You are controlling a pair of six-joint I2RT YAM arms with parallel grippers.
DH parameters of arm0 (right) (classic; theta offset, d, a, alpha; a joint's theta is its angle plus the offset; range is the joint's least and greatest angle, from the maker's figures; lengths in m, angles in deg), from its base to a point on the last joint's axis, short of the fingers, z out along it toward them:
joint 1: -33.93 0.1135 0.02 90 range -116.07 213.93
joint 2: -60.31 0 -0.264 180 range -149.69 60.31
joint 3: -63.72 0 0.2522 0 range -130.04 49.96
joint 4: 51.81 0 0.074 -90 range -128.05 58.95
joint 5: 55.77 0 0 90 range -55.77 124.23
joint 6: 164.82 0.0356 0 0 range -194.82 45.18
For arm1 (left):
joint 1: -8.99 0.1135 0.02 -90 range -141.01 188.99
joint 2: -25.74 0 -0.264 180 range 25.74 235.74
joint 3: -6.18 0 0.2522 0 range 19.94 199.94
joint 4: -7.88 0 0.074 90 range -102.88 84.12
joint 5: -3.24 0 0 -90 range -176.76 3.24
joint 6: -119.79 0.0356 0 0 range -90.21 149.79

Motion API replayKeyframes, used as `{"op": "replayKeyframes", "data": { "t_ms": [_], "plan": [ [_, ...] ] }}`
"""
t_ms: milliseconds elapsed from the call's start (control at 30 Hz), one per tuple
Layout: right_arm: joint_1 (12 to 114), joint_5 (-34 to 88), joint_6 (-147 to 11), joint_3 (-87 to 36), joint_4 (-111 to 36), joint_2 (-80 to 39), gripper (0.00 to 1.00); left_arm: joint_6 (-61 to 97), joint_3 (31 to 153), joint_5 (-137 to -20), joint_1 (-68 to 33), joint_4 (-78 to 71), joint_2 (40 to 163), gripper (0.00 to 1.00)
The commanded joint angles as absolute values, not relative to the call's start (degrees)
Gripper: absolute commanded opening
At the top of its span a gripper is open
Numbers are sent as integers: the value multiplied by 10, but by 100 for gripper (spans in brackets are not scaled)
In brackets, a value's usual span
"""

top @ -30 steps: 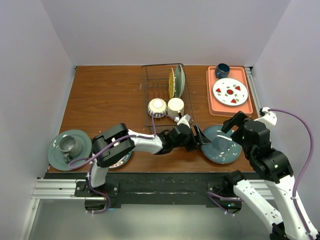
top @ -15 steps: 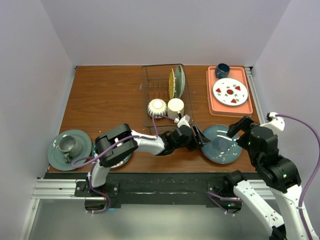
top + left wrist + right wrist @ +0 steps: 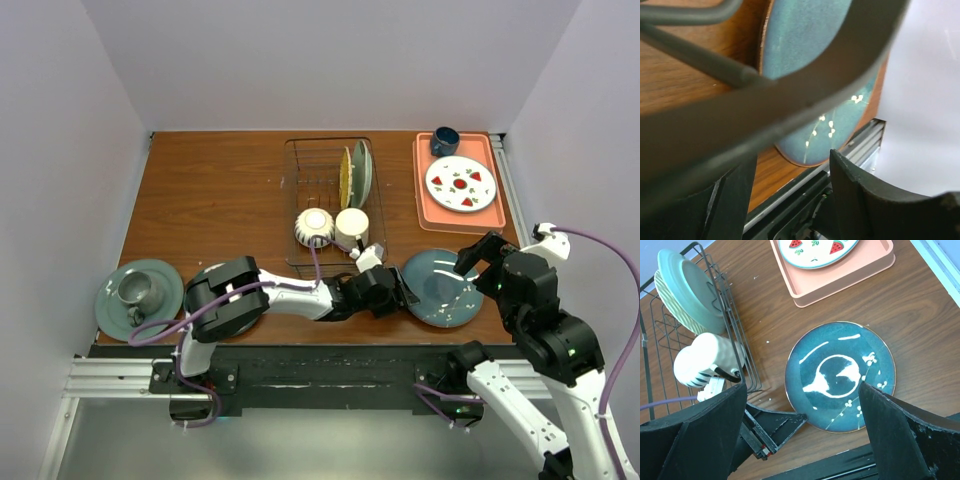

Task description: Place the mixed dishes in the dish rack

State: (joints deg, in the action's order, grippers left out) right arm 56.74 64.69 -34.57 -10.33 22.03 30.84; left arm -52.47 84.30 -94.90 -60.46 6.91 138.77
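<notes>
Plainly, the coming move is governed by how the teal plate [image 3: 445, 290] lies from the left gripper [image 3: 784, 435]. The plate is laid flat on the table just off the near right corner of the dish rack [image 3: 308, 182]. Being round, it offers no long axis, so only its rim can be taken. The left gripper is set low along the rack's near side, with its fingers spread and pointed at the part of the rim nearest the rack. Nothing is caught between them, and whether a fingertip touches the rim cannot be told. The right gripper [image 3: 801, 389] is held well above the plate, on the side away from the rack, its jaws wide and empty. The left is judged the nearer, so a pinch on that rim edge would be expected from it before the plate can be stood in the rack.
</notes>
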Motion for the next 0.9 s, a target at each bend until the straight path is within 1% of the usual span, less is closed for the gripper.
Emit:
{"op": "replayKeyframes", "data": {
  "t_ms": [0, 67, 233, 400, 867],
  "plan": [
    [566, 647, -352, -109, 226, 315, 97, -479, 887, -998, -618, -19, 1382, 66],
    [566, 647, -351, -107, 226, 318, 97, -472, 892, -1013, -618, -37, 1377, 67],
    [566, 646, -350, -100, 225, 321, 97, -449, 857, -1019, -597, -18, 1353, 68],
    [566, 642, -349, -96, 218, 315, 97, -433, 826, -999, -561, 7, 1337, 68],
    [566, 643, -343, -96, 221, 312, 96, -360, 843, -939, -492, 32, 1341, 66]
  ]
}}
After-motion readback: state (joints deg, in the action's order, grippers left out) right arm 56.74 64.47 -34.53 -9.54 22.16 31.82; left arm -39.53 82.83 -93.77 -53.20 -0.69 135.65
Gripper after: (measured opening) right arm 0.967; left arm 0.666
